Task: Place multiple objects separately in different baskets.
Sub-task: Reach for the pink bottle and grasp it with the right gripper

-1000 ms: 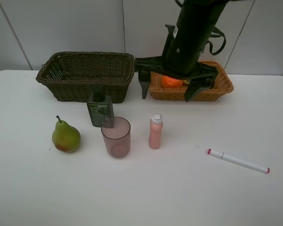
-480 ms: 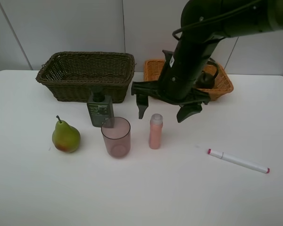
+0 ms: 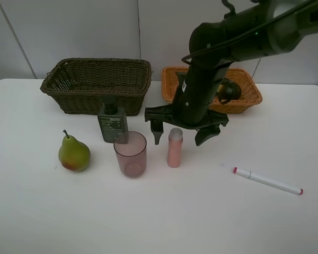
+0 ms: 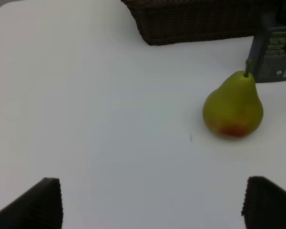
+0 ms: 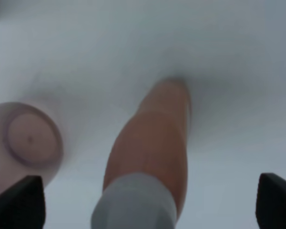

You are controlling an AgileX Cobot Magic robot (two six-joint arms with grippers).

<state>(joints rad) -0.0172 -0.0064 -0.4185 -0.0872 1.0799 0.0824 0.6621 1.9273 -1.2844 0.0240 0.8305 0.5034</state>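
OK, we're looking at the small pink bottle (image 3: pixel 174 151) first: it's standing upright on the white table (image 3: pixel 159 225), approx. mid-table, just beside the translucent pink cup (image 3: pixel 130 154) but apart from it. We're seeing a slim, salmon-pink body w/ rounded shoulders and a whitish cap; in the R wrist view it's blurring out, too close to the lens for any detail. The R gripper (image 3: pixel 180 138) is hanging over it w/ jaws spread wide, one finger on each side of the cap, and we're seeing clear gaps both sides, so nothing's being gripped. The L gripper (image 4: pixel 152 205) is showing only in its own wrist view, jaws also wide, w/ bare table between them and the pear (image 4: pixel 233 107) lying farther out. That pear, green-yellow w/ a red blush low down, is sitting upright at the L side of the row, apart from the cup. The dark green pump bottle (image 3: pixel 112 124) is standing behind the cup, in front of the dark basket (image 3: pixel 103 101); we can't tell if bottle and cup are touching. The light orange basket (image 3: pixel 246 101) is sitting at the back R, partly hiding behind the arm, so we aren't making out its contents. The white marker (image 3: pixel 267 181), red-pink at both ends, is lying flat, well apart, on the R.
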